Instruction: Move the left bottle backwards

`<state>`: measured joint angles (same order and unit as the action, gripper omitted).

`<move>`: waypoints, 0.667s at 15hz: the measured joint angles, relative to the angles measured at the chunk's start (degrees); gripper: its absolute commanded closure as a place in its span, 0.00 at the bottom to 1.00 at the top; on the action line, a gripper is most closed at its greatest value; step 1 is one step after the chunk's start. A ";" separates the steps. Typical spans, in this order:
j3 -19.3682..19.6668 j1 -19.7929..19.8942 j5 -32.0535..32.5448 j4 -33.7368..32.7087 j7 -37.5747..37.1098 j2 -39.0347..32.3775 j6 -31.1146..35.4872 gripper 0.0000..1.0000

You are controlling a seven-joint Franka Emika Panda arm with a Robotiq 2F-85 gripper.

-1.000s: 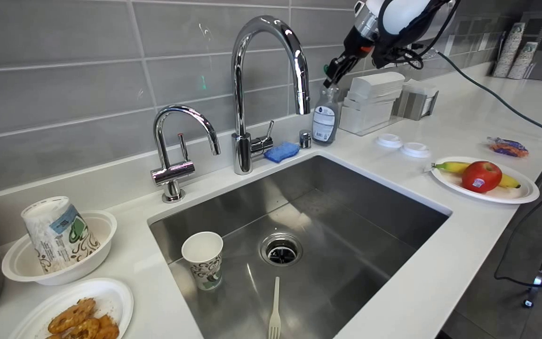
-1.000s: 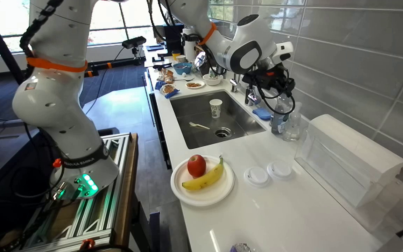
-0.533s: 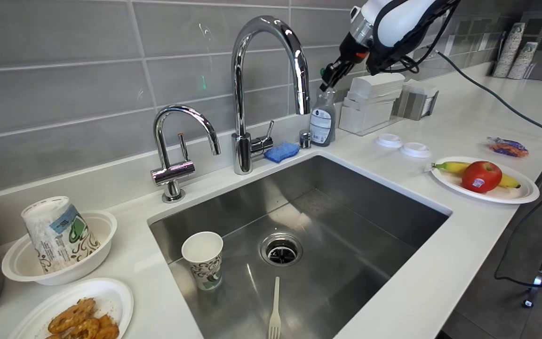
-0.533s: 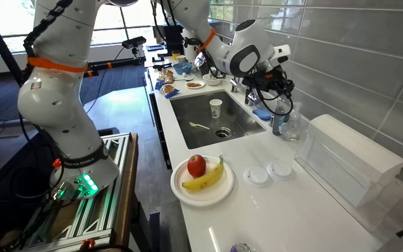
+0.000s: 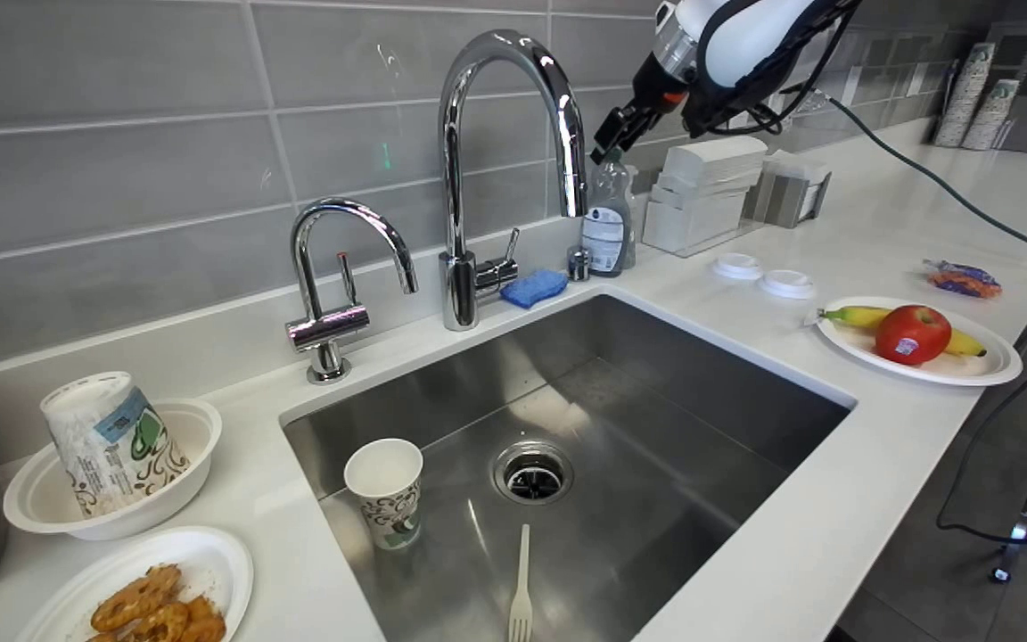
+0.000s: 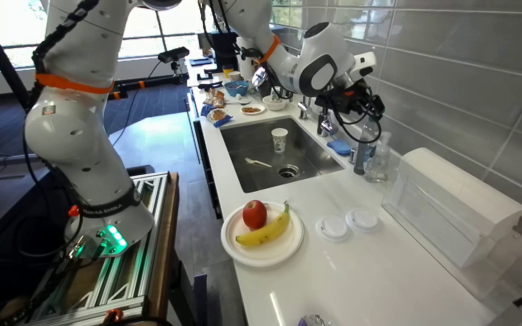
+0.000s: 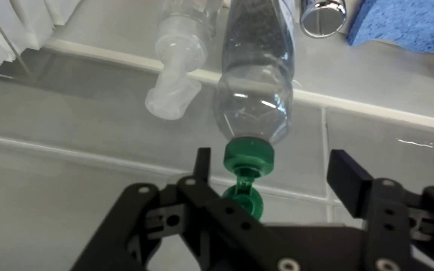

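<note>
The left bottle [image 5: 605, 234] stands on the counter beside the sink's back corner, close to the tiled wall. It is clear with a blue-grey lower body and looks upright in both exterior views. Around its green cap [image 7: 249, 156] my gripper [image 7: 270, 153] stands open in the wrist view. The cap lies nearer one finger [image 7: 203, 162], with a wide gap to the other finger pad [image 7: 347, 180]. Part of the flipped-up green lid [image 7: 245, 197] is hidden by the gripper. The fingertips cannot be made out behind cables in an exterior view, where the left bottle [image 6: 364, 156] shows below.
A clear pump bottle [image 7: 181, 49] stands right beside the left bottle. Close by are a metal knob [image 5: 578, 264], a blue sponge [image 5: 534, 288] and a tall faucet [image 5: 453, 178]. A paper towel holder [image 6: 451, 203] and two white lids [image 6: 361, 220] lie to the other side.
The jaws have spread apart from around the bottle's top. In an exterior view the bottle has shifted slightly left and straightened from a lean, and the arm has moved left with it.
</note>
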<state>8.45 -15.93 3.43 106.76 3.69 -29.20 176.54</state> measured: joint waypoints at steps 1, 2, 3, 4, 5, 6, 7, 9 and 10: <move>0.17 -0.28 -0.02 -0.04 -0.22 0.21 -0.14 0.00; 0.57 -0.68 -0.02 -0.03 -0.49 0.52 -0.50 0.00; 1.14 -1.16 -0.02 0.02 -0.86 0.95 -1.27 0.00; 2.29 -2.01 0.06 0.15 -1.53 1.51 -2.69 0.00; 4.14 -3.37 0.20 0.37 -2.50 2.24 -4.79 0.00; 6.51 -5.07 0.61 0.75 -3.76 3.21 -7.56 0.01; 8.64 -6.64 1.05 1.35 -5.01 4.45 -10.59 0.00; 7.72 -6.02 2.65 2.96 -6.93 7.92 -16.93 0.00; 5.61 -4.67 2.68 3.90 -6.99 9.99 -20.07 0.00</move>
<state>14.07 -20.60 6.11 110.66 -3.30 -19.21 156.47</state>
